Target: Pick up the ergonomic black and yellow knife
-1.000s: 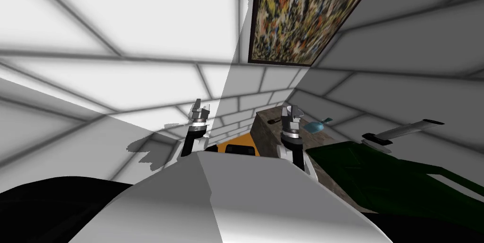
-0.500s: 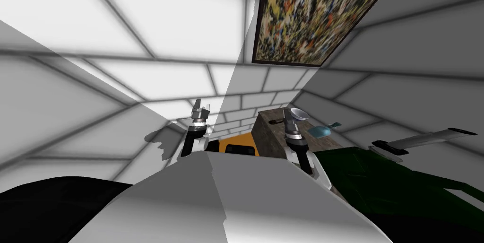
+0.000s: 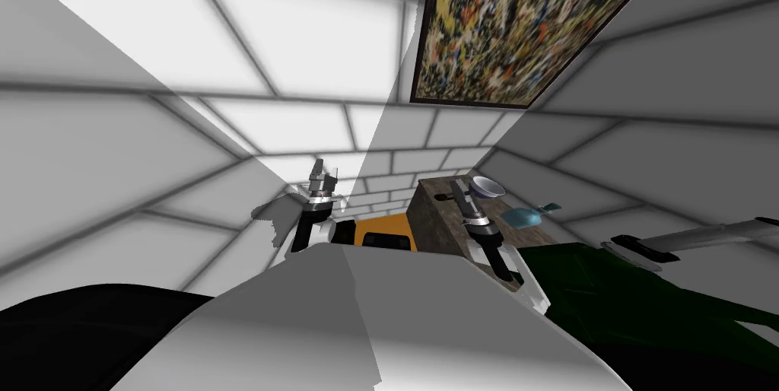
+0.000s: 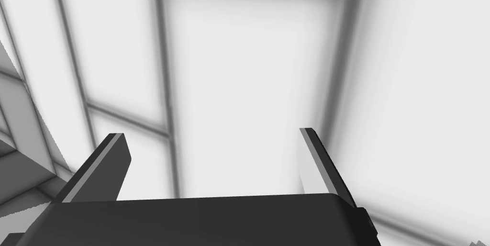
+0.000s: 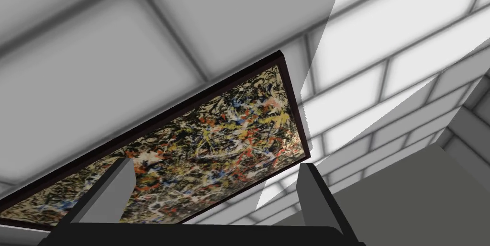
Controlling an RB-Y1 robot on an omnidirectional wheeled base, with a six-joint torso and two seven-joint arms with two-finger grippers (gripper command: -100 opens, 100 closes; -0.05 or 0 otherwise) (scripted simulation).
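The room is walled in large white and grey tiles (image 3: pixel 304 36) with dark seams, part lit, part in shade. A painting (image 3: pixel 525 21) of splattered colours in a dark frame hangs on the far right wall. Below it stands a brown, stone-like tabletop (image 3: pixel 430 223). A pale bowl (image 3: pixel 487 187) sits at its far side and a blue thing (image 3: pixel 523 217) lies nearer, to the bowl's right. A small dark item (image 3: pixel 440 196) lies at the far left corner, too small to tell what it is.

A grey bar with black ends lies well to the right of the tabletop, above a dark green shape (image 3: pixel 647 295); I cannot tell whether they touch. Left of the tabletop is an orange box (image 3: pixel 384 227) with a black panel. A black area (image 3: pixel 76 325) lies at the near left.

The left claw (image 3: pixel 323 179) (image 4: pixel 213 135) is raised before the wall, fingers wide apart, with nothing between them. The right claw (image 3: pixel 460 190) (image 5: pixel 215 162) hangs over the tabletop near the bowl, pointed toward the painting (image 5: pixel 206 138), equally spread and empty
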